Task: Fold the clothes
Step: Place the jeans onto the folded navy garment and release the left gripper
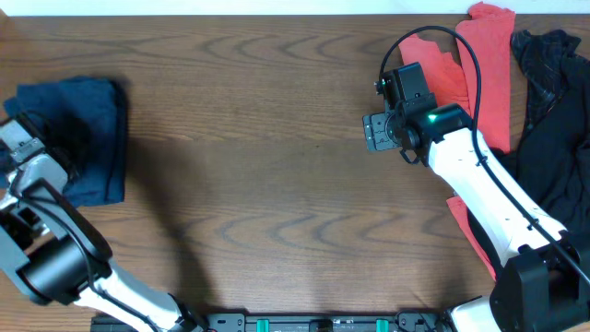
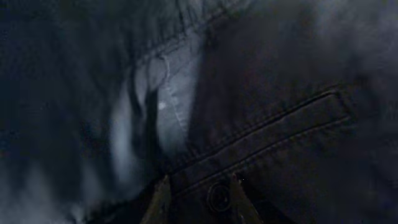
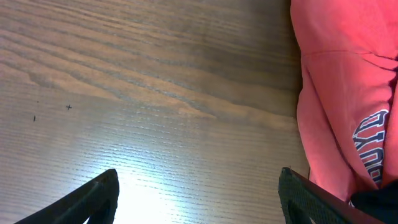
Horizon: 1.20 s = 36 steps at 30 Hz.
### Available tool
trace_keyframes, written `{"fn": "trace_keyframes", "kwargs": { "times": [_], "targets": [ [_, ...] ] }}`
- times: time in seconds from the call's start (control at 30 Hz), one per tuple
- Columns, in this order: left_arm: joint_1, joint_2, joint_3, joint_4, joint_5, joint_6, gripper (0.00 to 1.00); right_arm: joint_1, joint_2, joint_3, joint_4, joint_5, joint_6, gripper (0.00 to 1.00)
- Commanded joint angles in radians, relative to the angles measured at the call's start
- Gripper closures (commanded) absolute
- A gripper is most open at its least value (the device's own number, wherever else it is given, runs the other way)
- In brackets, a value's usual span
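Navy garment: we see it folded into a flat rectangle [image 1: 88, 129] at the far left edge of the bench [image 1: 277, 138], well apart from the other clothes.
Left end effector: it [image 2: 199, 200] sits low on the navy cloth. Its two fingertips [image 2: 158, 199] are drawn narrow, with a stitched band and a round button [image 2: 217, 195] between them. We read this as part-open jaws over the navy garment.
Left wrist view: dark folds, seams and a paler strip of lining fill the whole frame.
Middle of the bench: brown wood grain.
Right end effector: it [image 1: 376, 132] hovers over bare wood just left of the red shirt, with its jaws spread wide and nothing between them.
Red shirt: it [image 1: 479, 65] lies crumpled at the right, running from the far edge toward the near one. In the right wrist view we see lettering [image 3: 370, 146] on it.
Black garment: it [image 1: 553, 120] is heaped at the far right, touching the red shirt and overlapping it.
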State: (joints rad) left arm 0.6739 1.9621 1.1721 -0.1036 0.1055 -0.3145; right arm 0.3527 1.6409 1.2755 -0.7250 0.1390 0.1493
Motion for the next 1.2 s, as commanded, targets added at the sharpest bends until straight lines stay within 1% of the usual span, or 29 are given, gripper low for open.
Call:
{"fn": "trace_keyframes", "kwargs": {
  "times": [0.0,0.07,0.27,0.4,0.53,0.6,0.73,0.8,0.83,0.9,0.97,1.07,1.17],
  "targets": [
    [-0.048,0.07,0.002,-0.026,0.098,0.002,0.67,0.002,0.001,0.006,0.0,-0.001,0.0,0.2],
    [-0.089,0.077,0.002,-0.026,0.1,0.003,0.69,0.002,0.001,0.006,0.0,-0.001,0.0,0.2],
    [-0.216,0.071,0.002,-0.002,0.1,0.003,0.68,0.001,0.001,0.006,0.0,0.0,0.0,0.2],
    [-0.266,0.066,0.002,0.008,0.092,0.002,0.62,0.0,0.001,0.006,0.003,0.0,0.0,0.19],
    [-0.256,0.025,0.004,-0.003,0.062,0.005,0.57,-0.006,0.001,0.006,-0.001,0.0,0.0,0.19],
    [-0.239,-0.007,0.004,-0.03,0.034,0.005,0.57,-0.011,0.001,0.006,-0.001,0.0,0.0,0.19],
    [-0.208,-0.088,0.004,-0.064,0.033,0.007,0.55,-0.019,0.001,0.006,0.003,0.0,0.0,0.18],
    [-0.201,-0.151,0.004,-0.064,0.041,0.045,0.47,-0.02,0.001,0.006,0.007,0.0,0.0,0.18],
    [-0.2,-0.191,0.004,-0.064,0.04,0.069,0.4,-0.02,0.001,0.006,0.009,0.0,0.0,0.18],
    [-0.2,-0.247,0.004,-0.071,0.04,0.096,0.36,-0.019,0.001,0.006,0.01,0.0,0.0,0.18],
    [-0.198,-0.287,0.003,-0.079,0.039,0.104,0.35,-0.019,0.001,0.006,0.01,-0.001,0.0,0.18],
    [-0.191,-0.288,0.003,-0.091,0.024,0.103,0.35,-0.019,0.001,0.006,0.008,-0.001,0.0,0.18],
    [-0.183,-0.258,0.003,-0.131,-0.063,0.103,0.35,-0.019,0.001,0.006,0.0,-0.001,0.0,0.18]
  ]
}}
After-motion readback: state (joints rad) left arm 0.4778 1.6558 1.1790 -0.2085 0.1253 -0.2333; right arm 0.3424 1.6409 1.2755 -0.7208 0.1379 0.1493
